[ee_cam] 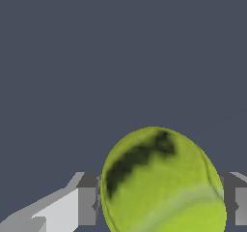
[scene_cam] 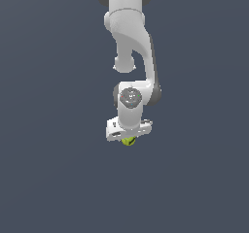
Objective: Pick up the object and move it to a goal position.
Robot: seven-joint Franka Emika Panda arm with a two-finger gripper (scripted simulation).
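Note:
The object is a small yellow-green ball [scene_cam: 129,141] with dark curved marks. In the exterior view only its lower part shows under the white gripper [scene_cam: 128,139], which hides the rest. In the wrist view the ball [ee_cam: 161,182] fills the space between the two grey fingers [ee_cam: 88,199], which press against its sides. The gripper [ee_cam: 161,199] is shut on the ball. The white arm comes down from the top of the exterior view, and the hand points downward.
A plain dark grey-blue surface [scene_cam: 48,178] fills both views. No other object, container or edge shows.

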